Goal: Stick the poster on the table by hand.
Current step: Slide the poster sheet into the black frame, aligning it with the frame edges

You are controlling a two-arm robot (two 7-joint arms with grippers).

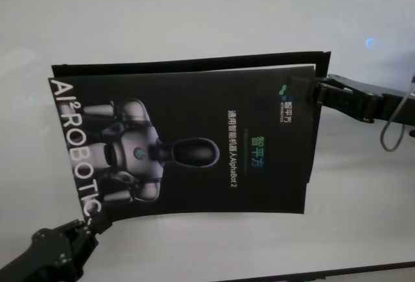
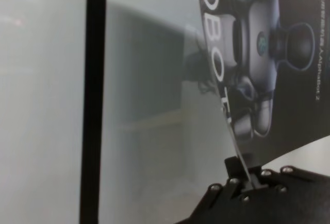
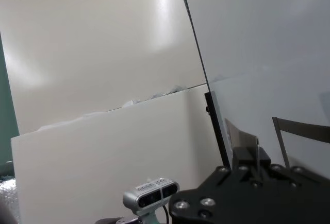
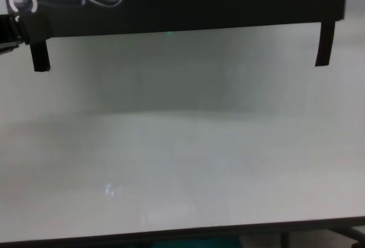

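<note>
The poster [image 1: 194, 146] is a black glossy sheet with a grey-white robot and "AI²ROBOTIC" lettering, held up off the white table [image 1: 194, 10]. My left gripper [image 1: 96, 222] is shut on its near left corner, and the left wrist view shows the pinch [image 2: 246, 175] on the lettered edge of the poster [image 2: 289, 80]. My right gripper [image 1: 316, 91] is shut on the far right corner by the logo. In the right wrist view that gripper [image 3: 251, 159] holds the sheet edge-on [image 3: 216, 126]. In the chest view the poster [image 4: 199, 3] hangs above the table [image 4: 182, 162].
Narrow black strips stick out past the poster's far edge [image 1: 194, 63] and show on the table below the poster in the chest view [image 4: 40, 54] [image 4: 325, 43]. The table's dark front edge [image 4: 182, 234] is near. A grey camera [image 3: 152, 195] stands beyond the table.
</note>
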